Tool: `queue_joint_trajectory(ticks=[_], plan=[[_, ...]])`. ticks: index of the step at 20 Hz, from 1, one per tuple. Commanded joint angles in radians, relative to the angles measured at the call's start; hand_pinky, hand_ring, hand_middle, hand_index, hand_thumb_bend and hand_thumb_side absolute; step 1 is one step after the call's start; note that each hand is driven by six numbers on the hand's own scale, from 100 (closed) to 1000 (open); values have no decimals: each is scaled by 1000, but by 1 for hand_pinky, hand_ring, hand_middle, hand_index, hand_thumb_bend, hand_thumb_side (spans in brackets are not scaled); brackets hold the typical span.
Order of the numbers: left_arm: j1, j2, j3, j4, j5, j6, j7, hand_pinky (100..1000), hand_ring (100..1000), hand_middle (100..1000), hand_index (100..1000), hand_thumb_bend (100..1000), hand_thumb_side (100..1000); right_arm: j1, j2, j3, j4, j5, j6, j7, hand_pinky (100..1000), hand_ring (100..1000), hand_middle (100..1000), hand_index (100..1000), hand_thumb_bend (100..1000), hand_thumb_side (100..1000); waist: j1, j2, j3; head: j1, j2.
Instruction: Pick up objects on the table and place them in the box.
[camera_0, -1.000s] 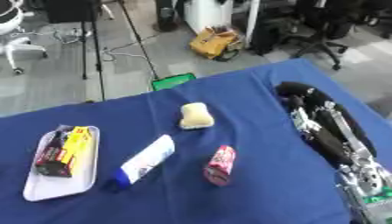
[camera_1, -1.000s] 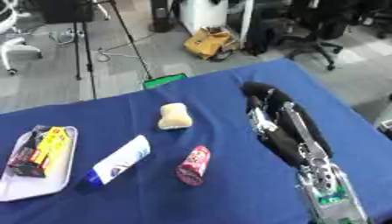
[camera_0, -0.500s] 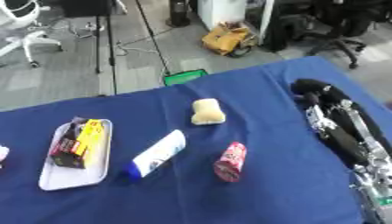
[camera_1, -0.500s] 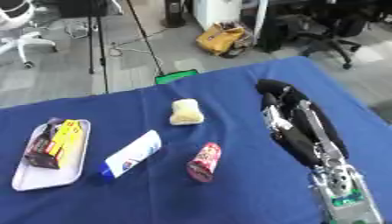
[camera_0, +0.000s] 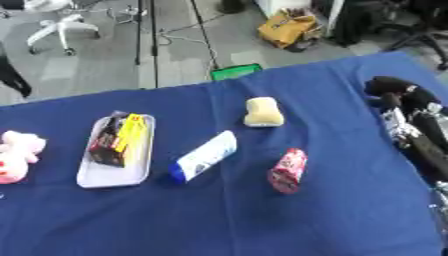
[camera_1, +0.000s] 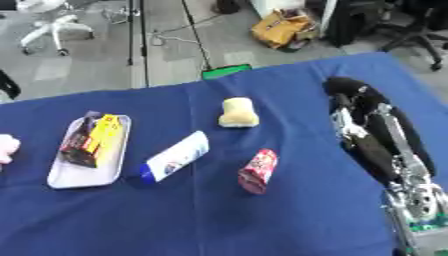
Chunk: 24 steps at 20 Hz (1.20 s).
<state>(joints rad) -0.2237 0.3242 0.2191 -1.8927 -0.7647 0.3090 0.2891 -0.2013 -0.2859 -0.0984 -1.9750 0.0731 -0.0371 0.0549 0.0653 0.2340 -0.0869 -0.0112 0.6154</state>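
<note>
Blue cloth covers the desk (camera_0: 262, 215), and the things to be picked up lie across it in a loose row. At about 9 o'clock from the middle sits a shallow white rectangular tray (camera_0: 114, 170), long side running away from the camera, with a black, red and yellow packet (camera_0: 120, 139) lying inside it at the far end. Just beside the tray toward 3 o'clock lies a white squeeze tube with a blue cap (camera_0: 205, 156), tilted so the cap points to 7 o'clock; tube and tray look apart. Near the middle, toward 4 o'clock, a small red and white printed can (camera_0: 287, 170) rests on its side. At 12 o'clock from the can, well apart from it, lies a pale yellow sponge-like block (camera_0: 262, 112). At the far 9 o'clock edge a pink and white soft toy (camera_0: 17, 156) shows only in part.

The robot's right arm runs along the 3 o'clock side of the desk, black with silver joints, and its right hand (camera_1: 350, 92) sits at the far end, at about 2 o'clock, near the desk's edge. The hand is a dark rounded shape and touches none of the objects; whether its fingers are spread or curled I cannot tell from either view. The left hand does not show.

Beyond the desk, on the grey floor, a small green flat object (camera_0: 236, 71) lies just past the far edge.
</note>
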Motion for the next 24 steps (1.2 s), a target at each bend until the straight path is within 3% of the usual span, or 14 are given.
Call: queue_joint_trajectory(ticks=[1, 3, 4, 6, 8, 24], plan=[[1, 11, 15, -4, 1, -1, -3, 716, 725, 801, 882, 785, 717, -4, -5, -3, -25, 2, 1, 1, 877, 867, 792, 851, 100, 543, -16, -56, 1, 51, 11], [3, 10, 17, -6, -2, 0, -5, 711, 721, 798, 881, 786, 710, -4, -6, -3, -25, 2, 0, 4, 876, 867, 792, 851, 100, 540, -16, -57, 0, 70, 12], [0, 6, 21, -9, 1, 2, 0, 703, 714, 793, 878, 787, 704, -4, -6, -4, -25, 2, 1, 2, 877, 867, 791, 851, 100, 542, -16, -57, 0, 110, 10], [1, 3, 22, -15, 3, -2, 15, 691, 702, 785, 876, 787, 700, -2, -6, -5, -25, 3, 3, 0, 877, 867, 792, 851, 100, 542, -15, -59, 0, 148, 8], [2, 2, 22, -18, 8, -9, 30, 679, 689, 777, 872, 782, 696, -3, -7, -4, -25, 3, 1, 1, 876, 866, 792, 851, 100, 540, -16, -59, -1, 165, 6], [4, -4, 20, -14, 54, -76, 95, 652, 655, 764, 876, 803, 699, -7, -10, -7, -25, 5, -3, -2, 877, 866, 792, 852, 100, 545, -12, -46, 0, 178, -9]])
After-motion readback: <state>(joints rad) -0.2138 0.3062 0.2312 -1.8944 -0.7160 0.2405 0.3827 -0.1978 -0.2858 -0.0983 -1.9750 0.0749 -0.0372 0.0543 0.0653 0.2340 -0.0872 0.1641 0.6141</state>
